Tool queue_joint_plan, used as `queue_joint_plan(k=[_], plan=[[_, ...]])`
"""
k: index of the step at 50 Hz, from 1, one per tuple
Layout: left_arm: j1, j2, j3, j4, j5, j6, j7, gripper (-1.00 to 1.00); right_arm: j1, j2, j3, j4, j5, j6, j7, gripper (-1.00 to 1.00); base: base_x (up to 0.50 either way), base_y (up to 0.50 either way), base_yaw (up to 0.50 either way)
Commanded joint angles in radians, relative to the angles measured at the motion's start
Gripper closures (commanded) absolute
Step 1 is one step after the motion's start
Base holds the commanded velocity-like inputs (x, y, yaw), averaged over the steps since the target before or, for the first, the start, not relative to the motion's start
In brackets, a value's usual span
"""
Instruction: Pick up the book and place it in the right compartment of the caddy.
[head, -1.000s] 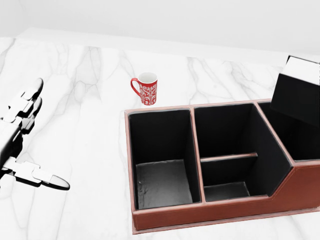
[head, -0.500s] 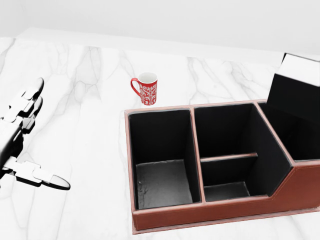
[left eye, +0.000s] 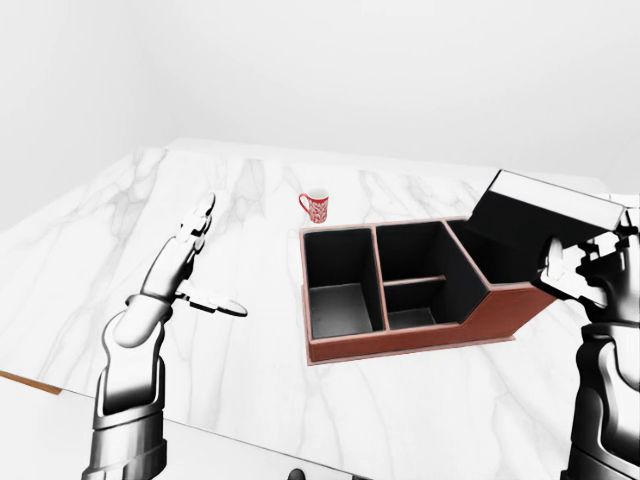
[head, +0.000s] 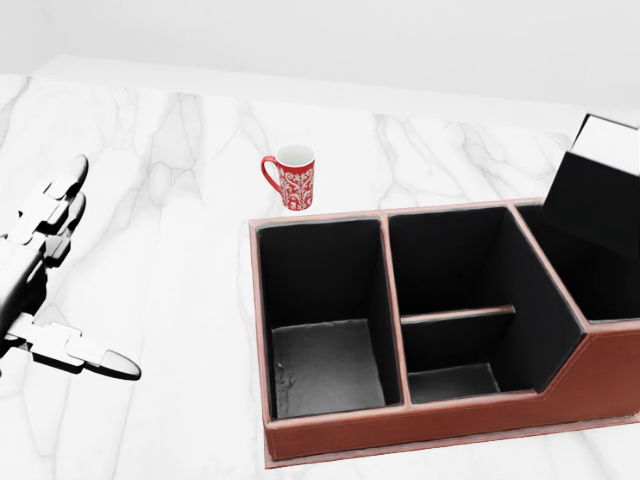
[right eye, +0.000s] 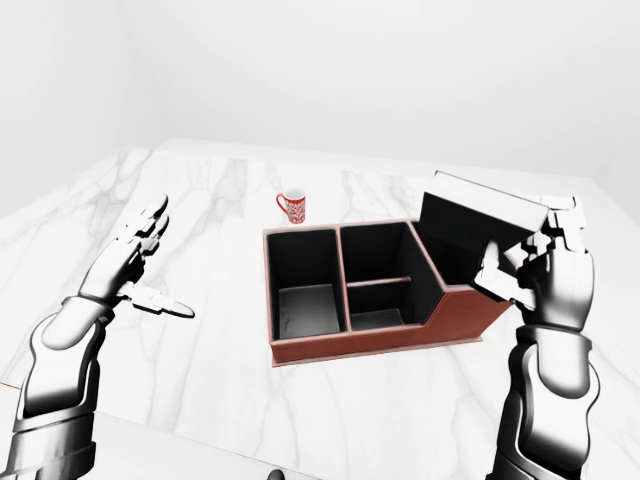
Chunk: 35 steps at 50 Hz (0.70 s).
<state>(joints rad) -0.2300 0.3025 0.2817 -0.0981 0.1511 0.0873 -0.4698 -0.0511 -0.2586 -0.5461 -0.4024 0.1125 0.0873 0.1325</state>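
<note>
Over the caddy's (right eye: 375, 290) right side, the right hand (right eye: 540, 268) grips the tilted black book (right eye: 470, 228); left hand (left eye: 190, 262) spread wide; red mug (head: 291, 178) nearby.

- One book (right eye: 470, 232), black with a white page edge.
- One brown caddy (head: 420, 415) with black-lined compartments.
- One red patterned mug (head: 292, 178).
- One marble table (head: 170, 180).
- Two robot hands: left hand (right eye: 130, 262) and right hand (right eye: 540, 272).
</note>
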Motion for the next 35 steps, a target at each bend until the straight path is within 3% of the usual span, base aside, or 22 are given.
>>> queue_joint_plan(k=[1,35], plan=[[-0.004,0.0,-0.003,0.005,0.002,0.0,0.001,-1.0,-0.007,-0.002,-0.01,0.004,0.019,0.0,-0.02,1.0,0.0,0.0,0.0],[-0.007,0.006,0.004,0.0,-0.008,0.0,-0.002,-1.0,0.017,0.017,0.013,0.085,-0.03,0.0,-0.028,1.0,0.0,0.0,0.0]])
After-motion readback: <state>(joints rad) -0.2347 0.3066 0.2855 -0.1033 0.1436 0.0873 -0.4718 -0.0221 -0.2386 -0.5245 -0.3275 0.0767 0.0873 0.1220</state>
